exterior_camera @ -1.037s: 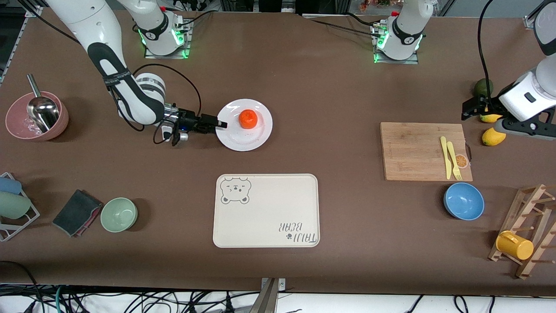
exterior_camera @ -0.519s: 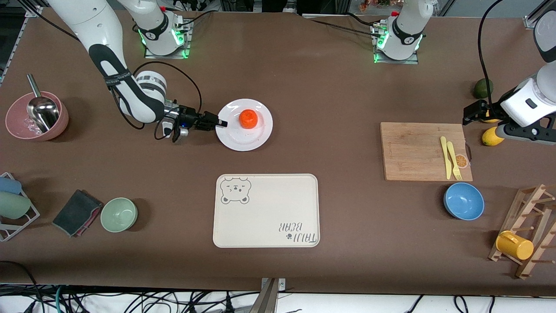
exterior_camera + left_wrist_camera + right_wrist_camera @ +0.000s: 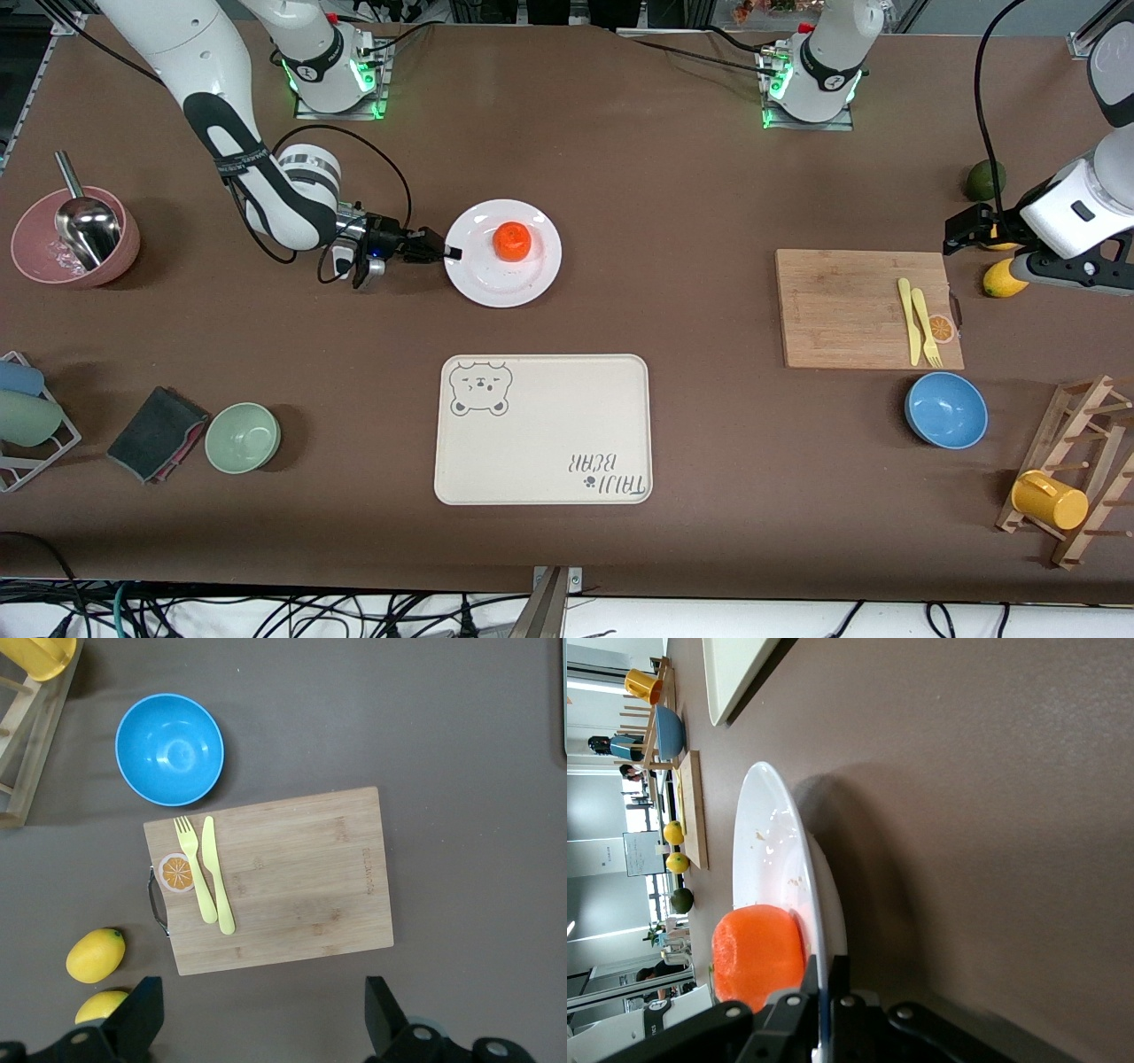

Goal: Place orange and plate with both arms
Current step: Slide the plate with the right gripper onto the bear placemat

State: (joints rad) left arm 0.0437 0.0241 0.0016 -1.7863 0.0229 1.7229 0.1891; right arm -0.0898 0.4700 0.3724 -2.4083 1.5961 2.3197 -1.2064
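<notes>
- Since a second ago the plate point(image 3: 503, 253) has shifted slightly toward the left arm's end, the right gripper point(image 3: 450, 253) now pinched on its rim
- The orange point(image 3: 512, 241) sits on the plate, farther from the camera than the bear tray point(image 3: 542, 430)
- The left gripper point(image 3: 257, 1019) waits spread wide above the cutting board point(image 3: 868, 308)

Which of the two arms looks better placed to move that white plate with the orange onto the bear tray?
The right arm. Its gripper is already shut on the rim of the plate, with the orange on it. The left gripper hangs open over the cutting board at its own end of the table.
</notes>
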